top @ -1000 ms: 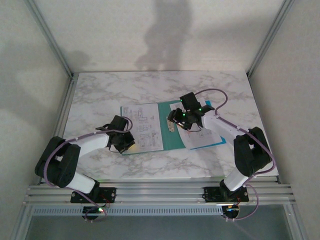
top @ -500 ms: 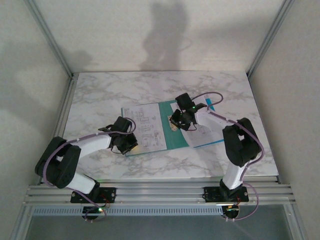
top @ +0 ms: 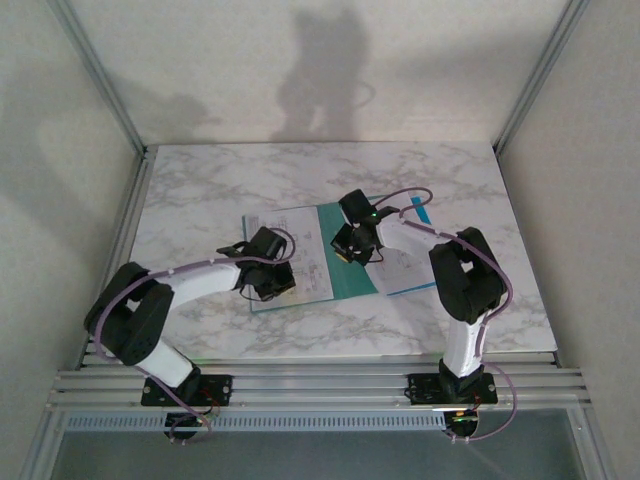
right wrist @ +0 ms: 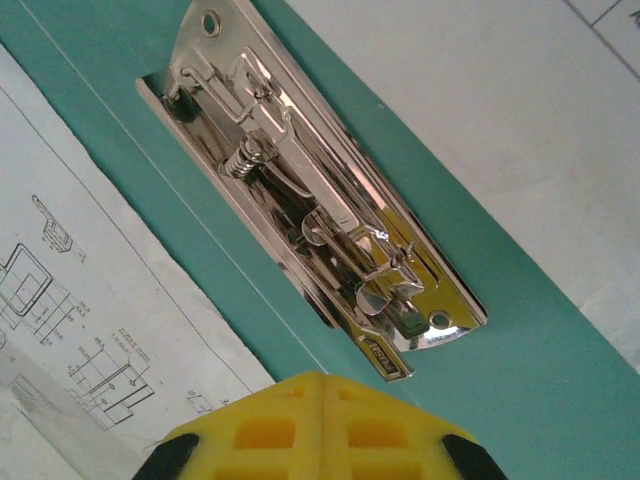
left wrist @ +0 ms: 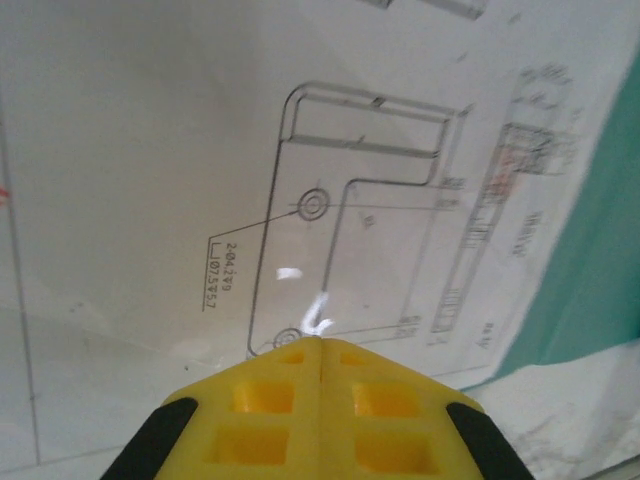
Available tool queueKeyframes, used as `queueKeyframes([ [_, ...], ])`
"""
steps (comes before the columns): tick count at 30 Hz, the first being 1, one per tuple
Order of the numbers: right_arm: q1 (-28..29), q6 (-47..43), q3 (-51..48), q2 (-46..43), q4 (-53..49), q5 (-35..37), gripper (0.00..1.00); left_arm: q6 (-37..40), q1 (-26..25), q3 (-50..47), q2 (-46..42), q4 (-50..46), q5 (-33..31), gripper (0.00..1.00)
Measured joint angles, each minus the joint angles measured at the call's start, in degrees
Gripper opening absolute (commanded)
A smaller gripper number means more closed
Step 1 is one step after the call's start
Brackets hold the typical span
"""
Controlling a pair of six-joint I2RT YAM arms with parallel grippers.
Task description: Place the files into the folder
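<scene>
Big marble desk (top: 200,180) with the green folder (top: 350,280) lying open in the middle, one of the files (top: 300,235) over its left side and another sheet (top: 410,262) over its right. Left gripper (left wrist: 320,345), pinched together and empty, now further in over the left sheet than a second ago. Right gripper (right wrist: 322,382), pinched together too, now closer to the shiny clip (right wrist: 315,210) on the fold, so probably getting set to open it; no paper clipped in yet.

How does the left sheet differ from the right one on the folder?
The left sheet is plain-edged and lies roughly square to the folder. The right sheet has a blue edge strip and lies skewed. Both are white.
</scene>
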Motion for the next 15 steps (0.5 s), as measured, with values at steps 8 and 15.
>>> queueKeyframes([
  [8, 0.0, 0.2, 0.2, 1.2, -0.6, 0.3, 0.02, 0.0, -0.6, -0.8, 1.5, 0.8, -0.5, 0.0],
  [15, 0.0, 0.2, 1.0, 2.3, -2.1, 1.5, 0.02, -0.4, -0.6, -1.6, 1.4, 1.4, -0.6, 0.0],
])
